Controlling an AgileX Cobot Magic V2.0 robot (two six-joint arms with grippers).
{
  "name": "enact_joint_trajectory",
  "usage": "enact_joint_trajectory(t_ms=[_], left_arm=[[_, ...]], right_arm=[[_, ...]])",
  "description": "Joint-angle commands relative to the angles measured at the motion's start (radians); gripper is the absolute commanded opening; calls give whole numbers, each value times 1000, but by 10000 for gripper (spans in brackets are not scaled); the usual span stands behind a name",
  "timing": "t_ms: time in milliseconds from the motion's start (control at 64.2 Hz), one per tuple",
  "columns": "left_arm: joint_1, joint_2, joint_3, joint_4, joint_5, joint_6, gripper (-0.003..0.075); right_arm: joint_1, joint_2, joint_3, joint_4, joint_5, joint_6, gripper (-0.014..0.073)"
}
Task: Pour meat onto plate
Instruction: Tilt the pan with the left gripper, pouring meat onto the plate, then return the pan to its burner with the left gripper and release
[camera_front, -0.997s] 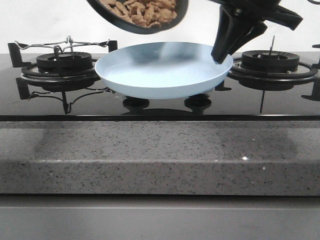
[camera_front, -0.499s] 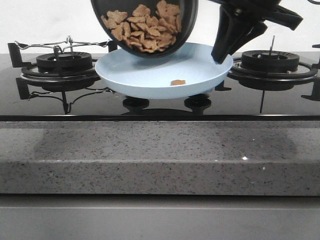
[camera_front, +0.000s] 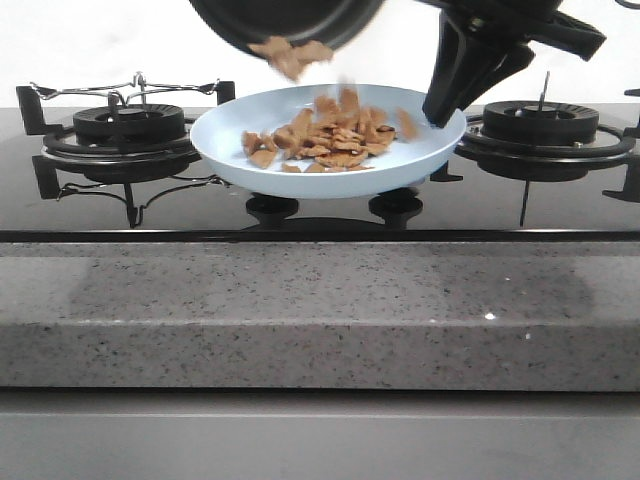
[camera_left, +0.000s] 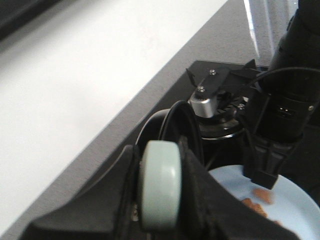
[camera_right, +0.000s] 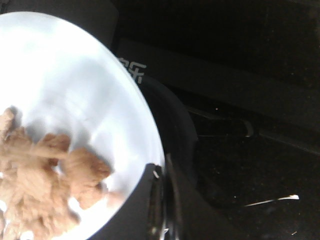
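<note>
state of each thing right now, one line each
meat: mostly heaped on the plate, a few pieces falling
plate: level, gripped at its right rim
frying pan: tipped steeply above the plate
right claw: shut on the plate rim
left claw: clamped on a pale handle

White wall (camera_front: 90, 40) behind speckled grey counter (camera_front: 300, 320).

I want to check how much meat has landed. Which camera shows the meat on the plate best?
The front view: the whole heap of meat lies on the plate, with a few pieces falling from the pan. The right wrist view shows part of the heap, close and blurred. The left wrist view shows only a few pieces at its edge.
</note>
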Motion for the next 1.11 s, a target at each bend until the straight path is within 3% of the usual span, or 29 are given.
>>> enact_joint_trajectory(t_ms=[0, 249, 421, 514, 779, 997, 1091], left_arm=[[-18, -46, -33, 52, -105, -18, -20], [-36, -59, -33, 65, -107, -113, -20], [50, -59, -33, 41, -108, -262, -20], [144, -59, -33, -51, -113, -309, -20], [549, -39, -23, -652, -11, -248, -20], [867, 62, 34, -1283, 305, 38, -20], [952, 124, 63, -1428, 400, 64, -20]], right_arm=[[-2, -54, -27, 18, -40, -7, -68], [-2, -54, -27, 18, -40, -7, -68], [-2, -54, -27, 18, -40, -7, -68], [-2, -54, -27, 18, -40, -7, -68], [-2, -54, -27, 18, -40, -7, -68], [-2, -54, -27, 18, -40, -7, -68], [-2, -54, -27, 18, -40, -7, -68]])
